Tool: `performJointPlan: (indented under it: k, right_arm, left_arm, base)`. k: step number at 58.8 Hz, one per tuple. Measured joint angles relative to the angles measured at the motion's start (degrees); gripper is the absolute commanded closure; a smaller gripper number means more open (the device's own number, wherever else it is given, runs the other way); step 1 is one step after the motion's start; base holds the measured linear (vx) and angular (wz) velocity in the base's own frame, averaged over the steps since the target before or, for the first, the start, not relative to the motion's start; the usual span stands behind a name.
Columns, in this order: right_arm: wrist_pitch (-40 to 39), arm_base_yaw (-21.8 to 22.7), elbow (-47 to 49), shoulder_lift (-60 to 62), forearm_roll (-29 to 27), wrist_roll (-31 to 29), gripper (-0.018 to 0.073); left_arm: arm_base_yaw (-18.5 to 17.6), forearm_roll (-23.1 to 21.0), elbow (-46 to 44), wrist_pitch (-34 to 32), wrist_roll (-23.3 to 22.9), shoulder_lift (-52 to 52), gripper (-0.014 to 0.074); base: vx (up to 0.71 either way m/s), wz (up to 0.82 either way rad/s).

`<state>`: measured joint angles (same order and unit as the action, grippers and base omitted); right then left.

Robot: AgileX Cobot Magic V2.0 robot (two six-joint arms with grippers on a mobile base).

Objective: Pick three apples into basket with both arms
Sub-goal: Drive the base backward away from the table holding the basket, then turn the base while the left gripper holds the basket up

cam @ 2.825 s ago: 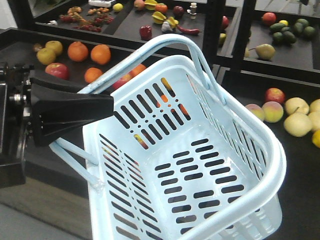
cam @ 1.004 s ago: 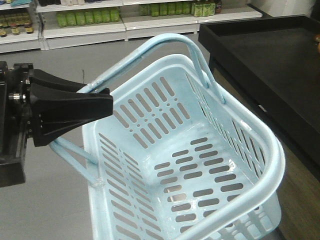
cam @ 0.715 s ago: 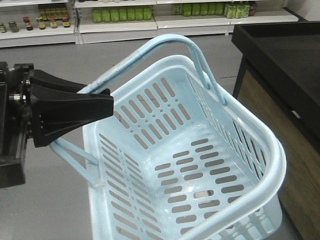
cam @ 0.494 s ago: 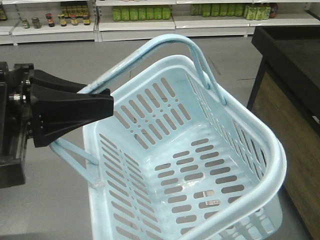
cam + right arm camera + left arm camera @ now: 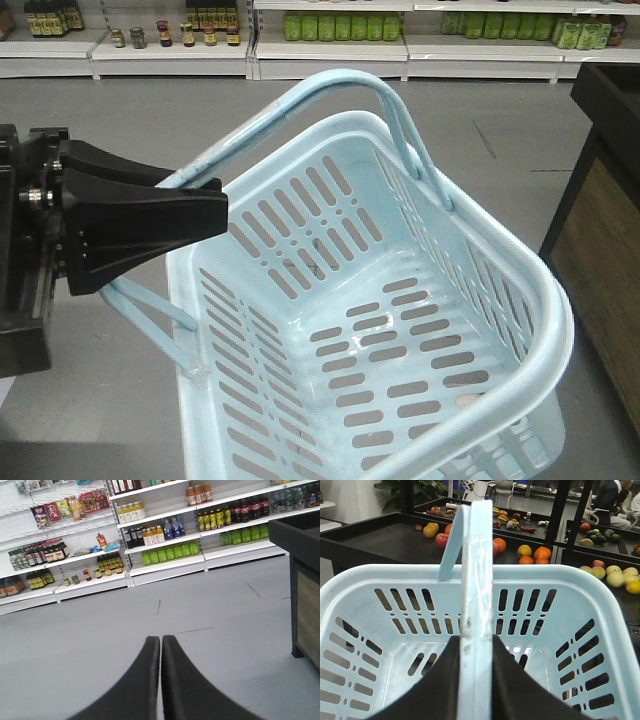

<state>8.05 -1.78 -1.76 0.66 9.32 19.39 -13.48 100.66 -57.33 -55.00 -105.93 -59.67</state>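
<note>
Base swung away from fruit; front view showed shelves (image 5: 330, 40), grey floor. Basket (image 5: 520, 300) hung empty from left gripper (image 5: 476, 672), jaws clamped on handle (image 5: 475, 580). Right gripper (image 5: 160, 670) pressed closed, holding nothing. Fruit seen only behind the basket, in left wrist view. No apples loaded yet.

We lose the near end of the basket (image 5: 548, 300) below the front view's bottom edge, and the left arm (image 5: 28, 250) runs off its left side. On the far trays (image 5: 375, 535), the fruit (image 5: 542, 553) is small but clear enough for us to sort. The right gripper (image 5: 160, 644) is cropped below.
</note>
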Motion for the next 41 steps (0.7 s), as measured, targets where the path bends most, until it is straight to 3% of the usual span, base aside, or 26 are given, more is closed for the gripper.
performJointPlan:
  k: [41]
  right_arm:
    - [0.0, 0.0, 0.0, 0.0, 0.0, 0.0, 0.0564]
  left_arm:
    - [0.0, 0.0, 0.0, 0.0, 0.0, 0.0, 0.0602]
  base:
    - [0.10, 0.33]
